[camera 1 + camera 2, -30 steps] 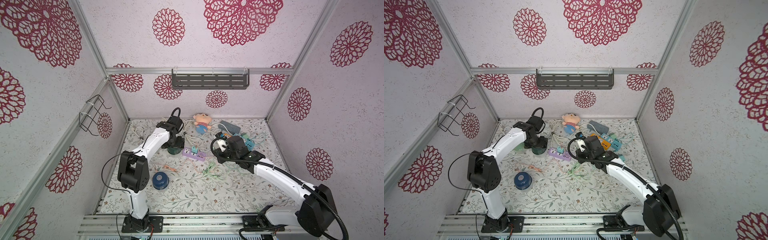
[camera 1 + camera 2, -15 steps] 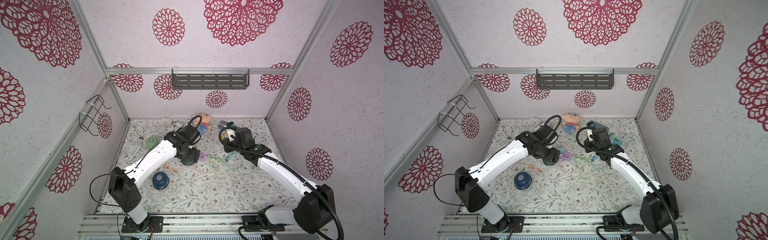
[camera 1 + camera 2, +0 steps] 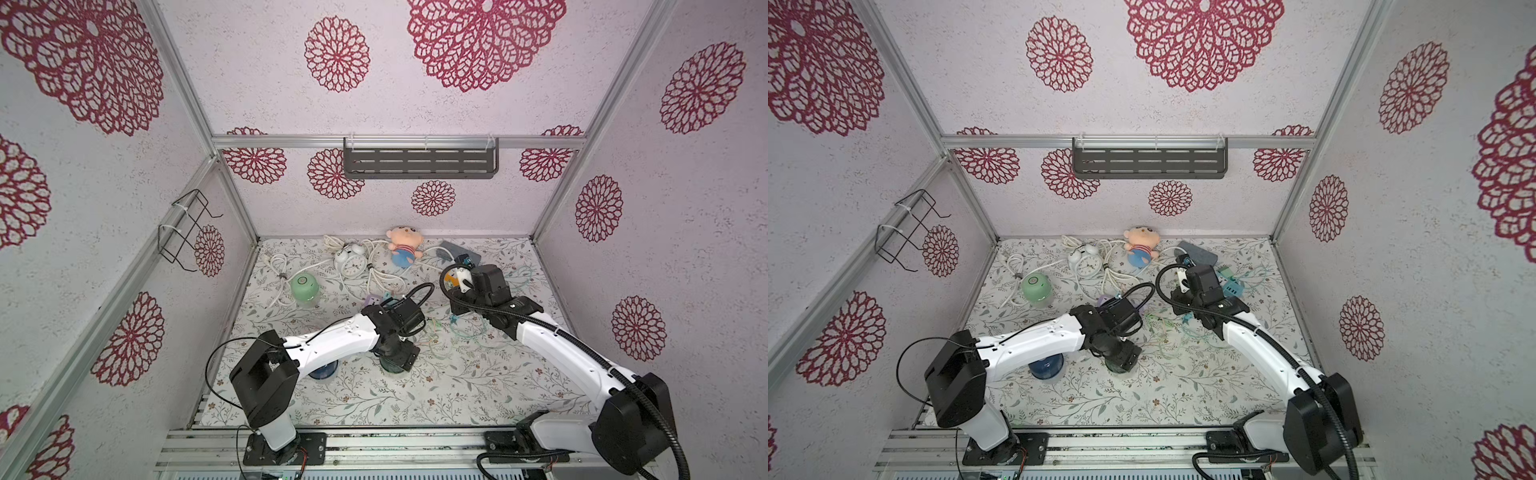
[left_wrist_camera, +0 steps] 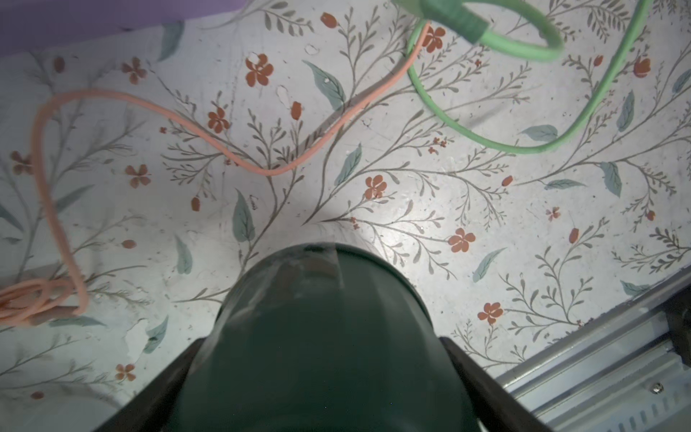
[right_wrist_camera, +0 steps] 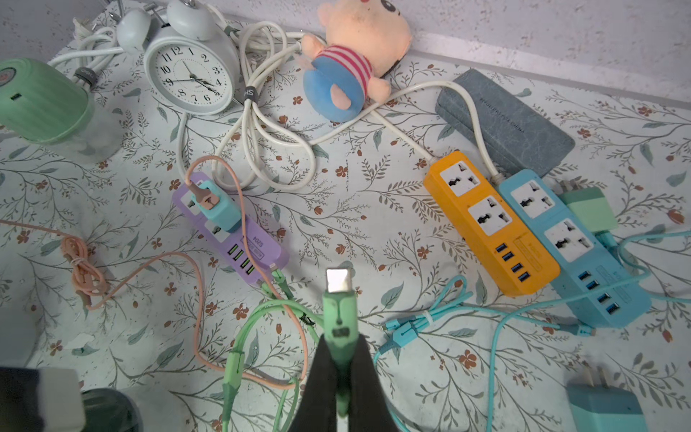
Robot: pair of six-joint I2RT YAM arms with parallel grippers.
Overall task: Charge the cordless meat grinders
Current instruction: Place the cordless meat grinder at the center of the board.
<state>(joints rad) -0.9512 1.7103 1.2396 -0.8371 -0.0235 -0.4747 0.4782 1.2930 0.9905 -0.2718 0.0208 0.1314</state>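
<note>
The dark green meat grinder [image 3: 392,365] [image 3: 1116,366] stands on the flowered table mid-front. My left gripper [image 3: 397,353] [image 4: 321,340] comes down over it, and its fingers [image 4: 467,370] lie against both sides of the dark dome [image 4: 321,336] with no gap showing. The light green grinder [image 3: 304,286] [image 5: 41,101] stands at the back left. The navy one [image 3: 324,370] [image 3: 1045,366] is half hidden under my left arm. My right gripper [image 3: 459,282] [image 5: 341,338] hovers right of centre, shut on the green cable's USB plug [image 5: 338,299].
A purple power strip [image 5: 239,239] holds a teal adapter [image 5: 218,207] with a pink cable [image 4: 187,119]. Orange [image 5: 486,220] and blue [image 5: 576,250] strips lie on the right. A white clock [image 3: 353,262], plush doll [image 3: 403,249], grey case [image 5: 504,123] and white cords line the back.
My left arm has carried the dark green grinder from beside the purple strip toward the front middle of the table. My right gripper shifted slightly back and right, plug still held.
</note>
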